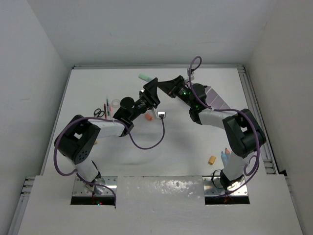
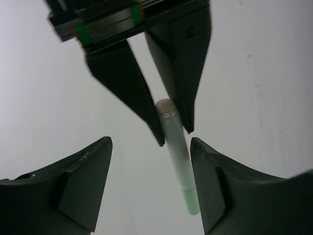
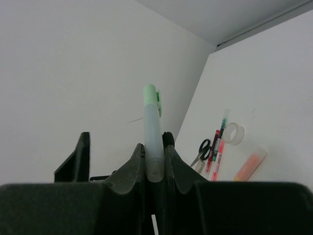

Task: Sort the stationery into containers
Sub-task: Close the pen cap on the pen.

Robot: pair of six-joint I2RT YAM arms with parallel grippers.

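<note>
1. Right gripper [image 3: 154,152]: fingers [image 3: 128,172] pressed in on the clear end of the green marker [image 3: 151,132], pinching it. The marker points away from the wrist, with its green cap at the far end
2. Left gripper [image 2: 149,161]: fingers [image 2: 73,186] spread apart, nothing clamped. The marker [image 2: 177,161] runs through the gap off-centre, right up against the finger on the right side of the left wrist view. Cannot tell if it touches that finger
3. Left wrist view: the right gripper [image 2: 174,133] comes in from the top, both tips closed on the marker's clear end
4. Top view: left gripper [image 1: 150,92] and right gripper [image 1: 167,87] meet tip to tip over the far middle of the table [image 1: 186,142]. The marker's green cap [image 1: 145,77] sticks out past the left gripper toward the back wall
5. White organiser [image 1: 218,100] with lilac compartments sits far right, partly behind the right arm, apart from the marker
6. Lying on the table in the right wrist view: scissors [image 3: 204,149], red pens [image 3: 215,147], tape ring [image 3: 234,133], orange marker [image 3: 250,164]
7. By the right arm's base: small orange eraser [image 1: 212,159] and, just beside it, a blue-capped bottle [image 1: 224,156]
</note>
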